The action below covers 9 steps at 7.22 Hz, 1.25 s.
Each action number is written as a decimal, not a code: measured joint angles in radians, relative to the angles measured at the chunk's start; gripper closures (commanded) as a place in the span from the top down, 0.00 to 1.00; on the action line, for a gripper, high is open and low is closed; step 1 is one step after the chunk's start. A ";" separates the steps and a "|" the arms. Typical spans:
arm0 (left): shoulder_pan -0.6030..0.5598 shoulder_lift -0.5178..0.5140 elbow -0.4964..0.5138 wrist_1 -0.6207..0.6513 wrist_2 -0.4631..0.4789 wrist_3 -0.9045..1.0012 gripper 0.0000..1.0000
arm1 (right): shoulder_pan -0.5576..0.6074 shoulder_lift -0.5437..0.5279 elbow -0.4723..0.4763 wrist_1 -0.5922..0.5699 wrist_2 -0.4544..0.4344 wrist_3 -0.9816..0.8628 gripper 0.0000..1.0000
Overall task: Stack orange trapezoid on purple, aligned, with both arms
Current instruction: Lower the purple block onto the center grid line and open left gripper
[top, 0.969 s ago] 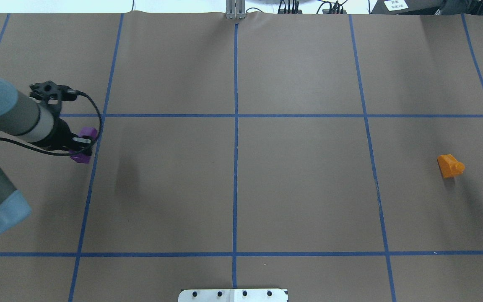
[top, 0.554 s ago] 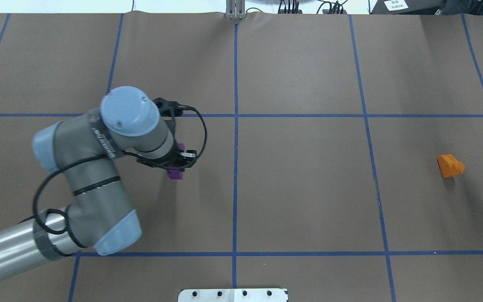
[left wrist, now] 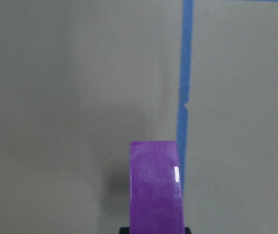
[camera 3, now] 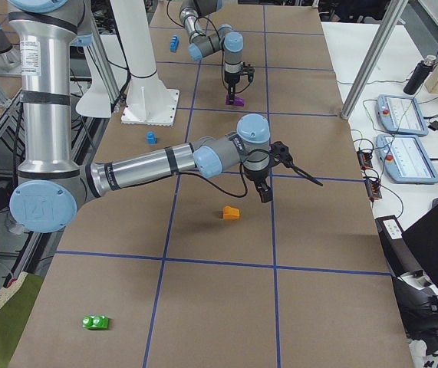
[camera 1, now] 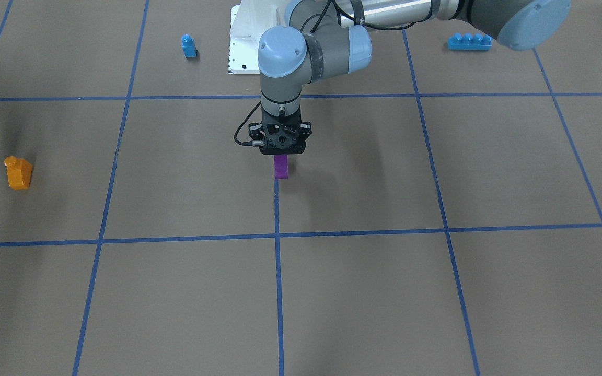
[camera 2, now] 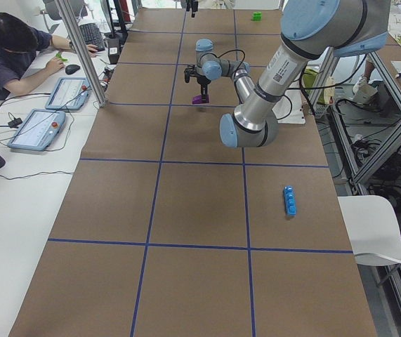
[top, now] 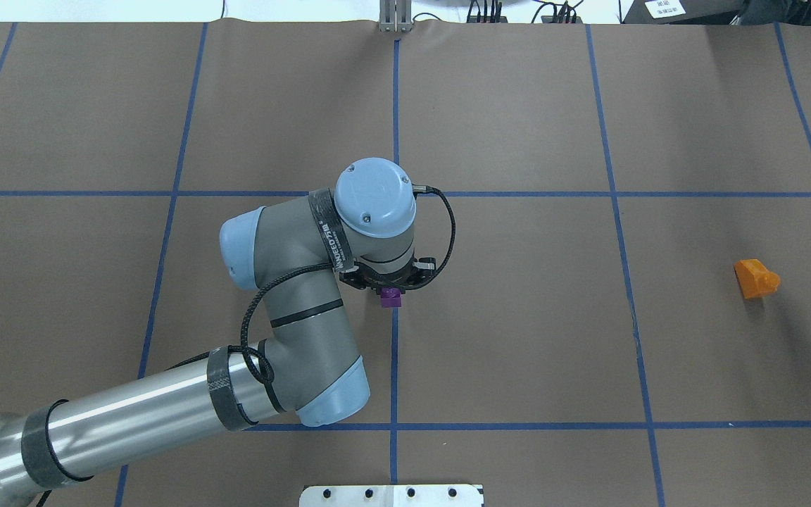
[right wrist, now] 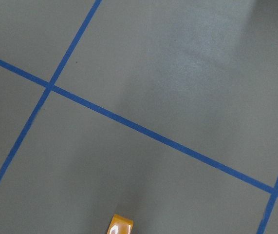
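Judged the small glossy orange plastic trapezoid block [top: 755, 278] light, rigid and slick, so likely to skid or twist under a careless pinch. Best taken by the two flat parallel sides, low on the body, clear of the slope and the single round stud. No worry about crushing, plenty about slipping.

Spotted it resting on the brown paper table [top: 518, 338], far out on the robot's right. Held the right gripper [camera 3: 265, 193] near it, apart from it and not touching. Could tell from the side view that it was open. Caught only a sliver of orange at the bottom edge of the right wrist view.

Over at the middle: clamped firmly on the small glossy purple plastic sloped block [camera 1: 280, 167] with the left gripper [camera 1: 280, 156], pointed straight down, right beside the blue tape line [left wrist: 183, 73]. Hung the purple piece below the fingertips, low over the paper. Could not tell whether touching down or not. Well apart from the orange one, less than half the table's width between.
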 measured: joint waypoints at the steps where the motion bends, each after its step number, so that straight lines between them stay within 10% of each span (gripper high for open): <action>1: 0.005 -0.007 0.024 -0.021 0.003 -0.002 0.00 | 0.000 0.000 -0.001 0.001 0.000 -0.001 1.00; 9: 0.018 -0.009 0.051 -0.036 0.052 0.012 0.00 | -0.001 0.000 -0.001 0.001 -0.001 -0.001 1.00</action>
